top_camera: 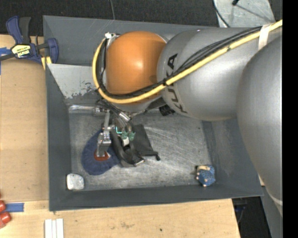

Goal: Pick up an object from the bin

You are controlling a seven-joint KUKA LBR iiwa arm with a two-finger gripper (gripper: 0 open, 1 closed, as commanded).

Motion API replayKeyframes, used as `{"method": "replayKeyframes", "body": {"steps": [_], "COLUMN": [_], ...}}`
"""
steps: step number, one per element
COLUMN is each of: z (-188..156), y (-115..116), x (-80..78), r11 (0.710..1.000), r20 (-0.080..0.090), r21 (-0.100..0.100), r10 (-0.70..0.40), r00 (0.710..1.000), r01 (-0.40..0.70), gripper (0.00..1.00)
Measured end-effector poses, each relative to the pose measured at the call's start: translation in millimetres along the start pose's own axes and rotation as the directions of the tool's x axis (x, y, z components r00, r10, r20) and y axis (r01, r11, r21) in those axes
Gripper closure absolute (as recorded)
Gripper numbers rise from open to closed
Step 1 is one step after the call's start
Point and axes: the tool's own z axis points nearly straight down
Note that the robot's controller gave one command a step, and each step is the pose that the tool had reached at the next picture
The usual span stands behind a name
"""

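The pincer (115,142) stood low near the middle of the grey metal bin (57,133), its two fingers apart and nothing seen clamped between them. Its silver finger (105,135) pointed down at a flat round blue thing (92,163) with a red-orange spot, which lay just under the pincer and spread from it toward the view's lower left. Whether the fingertip touched the blue thing could not be told. A black folded thing (139,148) lay directly beneath the pincer's other side, touching the blue thing's edge and reaching toward the view's lower right.

Well apart from the pincer, toward the view's lower left, a small pale lump (75,181) sat in the bin's corner. Far off to its lower right a small blue and tan thing (205,175) lay against the wall.

Above the pincer the orange cover (131,61) and the silver arm (213,88) hid the far part of the bin floor. A yellow cable (213,56) ran along the arm and looped round the cover. The arm bore the letters "KUKA" (172,83), partly crossed by the cable.
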Motion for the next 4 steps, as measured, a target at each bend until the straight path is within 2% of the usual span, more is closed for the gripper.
{"method": "replayKeyframes", "body": {"steps": [1, 2, 3, 4], "z": [67, 114, 111, -61], "y": [-33, -69, -69, -116], "x": [-5.6, -47.9, -47.8, -8.0], "r11": [0.999, 0.974, 0.973, 0.857], "r20": [0.012, 0.002, -0.003, 0.015], "r21": [-0.003, -0.013, -0.011, 0.006], "r10": [-0.054, -0.227, -0.229, -0.514], "r00": [0.998, 0.974, 0.974, 0.857], "r01": [0.054, 0.227, 0.229, 0.514], "gripper": [0.00, 0.00, 1.00, 1.00]}}
